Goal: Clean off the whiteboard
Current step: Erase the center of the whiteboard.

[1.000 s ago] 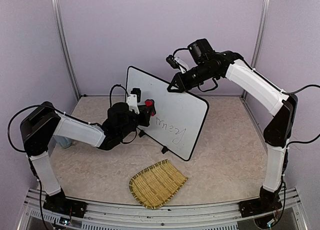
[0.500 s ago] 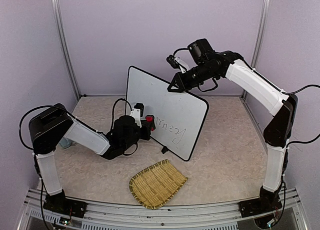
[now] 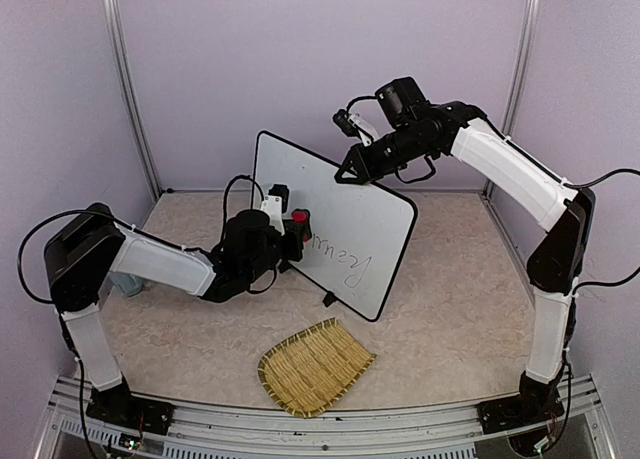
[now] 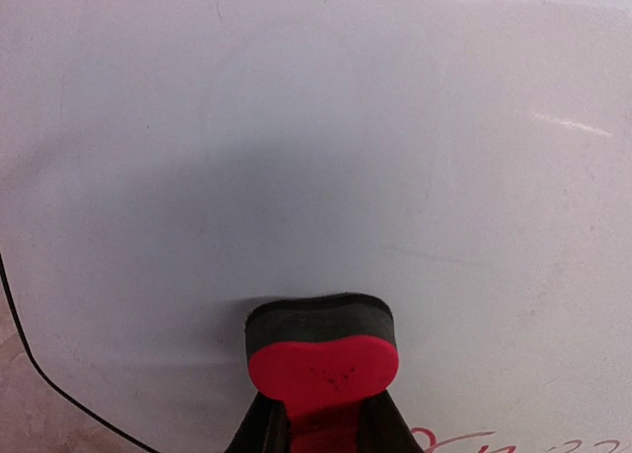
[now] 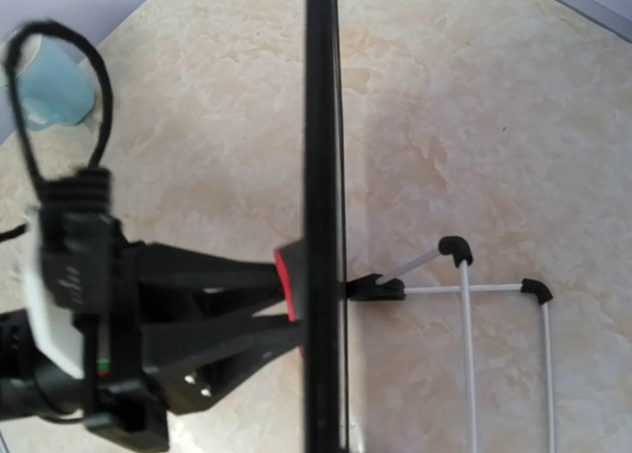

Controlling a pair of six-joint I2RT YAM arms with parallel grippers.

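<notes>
so this one's partway through, i'd say. the whiteboard (image 3: 345,204) stands up on the counter (image 3: 450,309) around the middle, a bit toward the back, with the straw mat (image 3: 315,367) lying in front of it and not touching. the upper and left part of the face looks wiped clean, but there's a line of red handwriting (image 3: 340,259) across the lower right that hasn't been cleaned off. my guess is that scribble is all that's left.

the left pincer (image 3: 297,229) is closed tight on a red and black eraser (image 3: 299,219), felt side flat against the board just left of where the writing starts. the right pincer (image 3: 350,171) is clamped shut on the board's top rim, steadying it from above.

orientation: it rests on a long edge, so the long axis runs roughly level, from back-left to front-right in the overhead view. the written face points front-left, toward the left arm. from the right wrist view it's edge-on, with a wire stand (image 5: 464,305) propping it up behind.
</notes>
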